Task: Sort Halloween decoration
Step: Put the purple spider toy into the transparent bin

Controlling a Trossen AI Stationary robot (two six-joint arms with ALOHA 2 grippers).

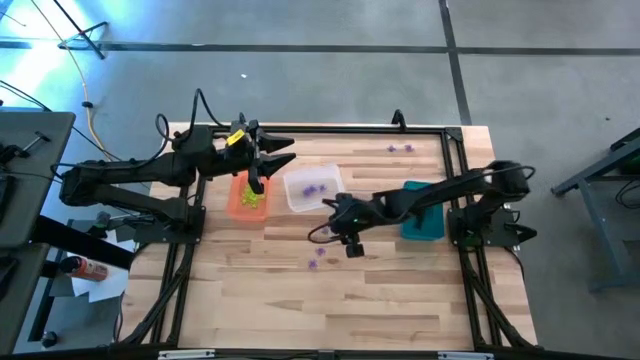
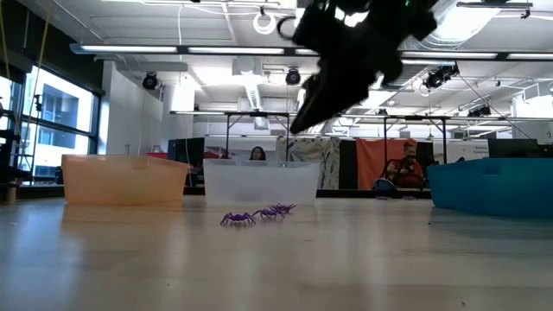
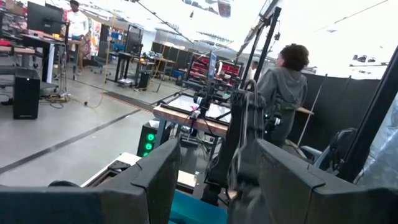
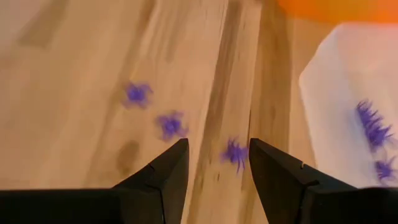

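the right gripper (image 4: 214, 171), fingers parted and empty, hangs over three loose purple spiders (image 4: 235, 152) near the middle of the table (image 1: 400, 310), likely light and springy, best pinched across the body, while the open left gripper (image 1: 257, 183) waits above the orange bin (image 1: 236, 200).

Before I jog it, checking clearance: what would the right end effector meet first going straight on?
Probably the purple spider lying on the wooden table, seen between the open right end effector's fingers; depth is uncertain.
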